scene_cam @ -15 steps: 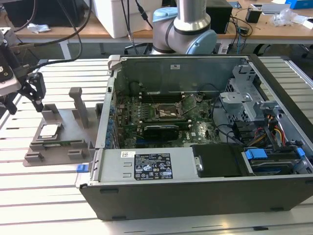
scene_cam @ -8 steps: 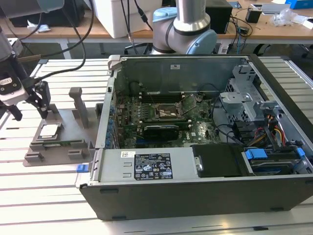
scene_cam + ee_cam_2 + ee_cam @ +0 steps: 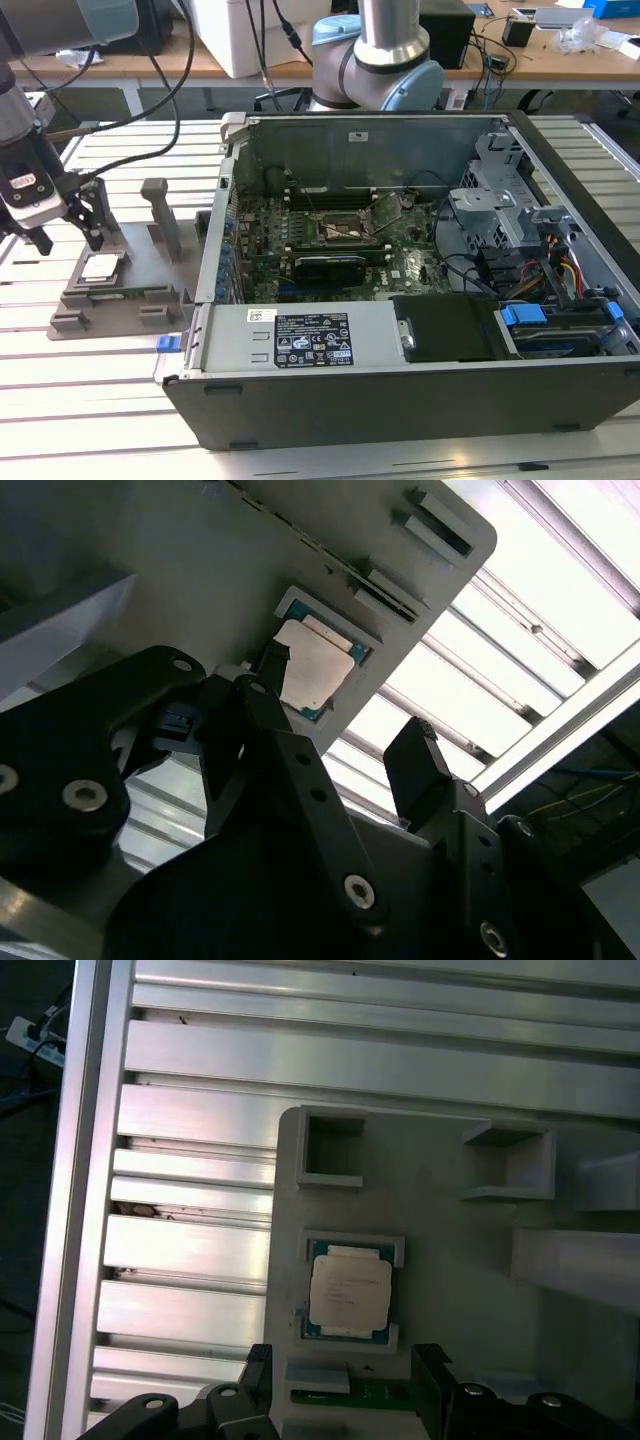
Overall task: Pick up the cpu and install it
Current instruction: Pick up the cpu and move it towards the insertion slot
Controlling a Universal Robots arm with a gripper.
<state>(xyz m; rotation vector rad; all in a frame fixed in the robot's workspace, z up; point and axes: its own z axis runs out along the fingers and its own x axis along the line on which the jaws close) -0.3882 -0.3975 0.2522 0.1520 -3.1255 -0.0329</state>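
Note:
The cpu [image 3: 100, 267], a small silvery square with a thin green edge, lies flat in a pocket of the grey plastic holder [image 3: 125, 303] at the exterior view's left. My gripper [image 3: 68, 238] hangs just above it, open, holding nothing. In both wrist views the cpu [image 3: 312, 667] [image 3: 349, 1292] sits in its recess in the holder [image 3: 200, 560] [image 3: 460, 1260], with the black fingertips of the gripper [image 3: 345, 705] [image 3: 340, 1360] spread to either side near it, apart from it. Inside the open computer case [image 3: 400, 380], the motherboard socket [image 3: 345, 230] is uncovered.
The holder has grey uprights [image 3: 160, 212] beside the cpu and a green strip [image 3: 350, 1395] slotted near it. A black graphics card [image 3: 330, 265], cables [image 3: 560, 270] and a drive cage [image 3: 490, 190] crowd the case. The slatted aluminium table [image 3: 100, 400] lies around them.

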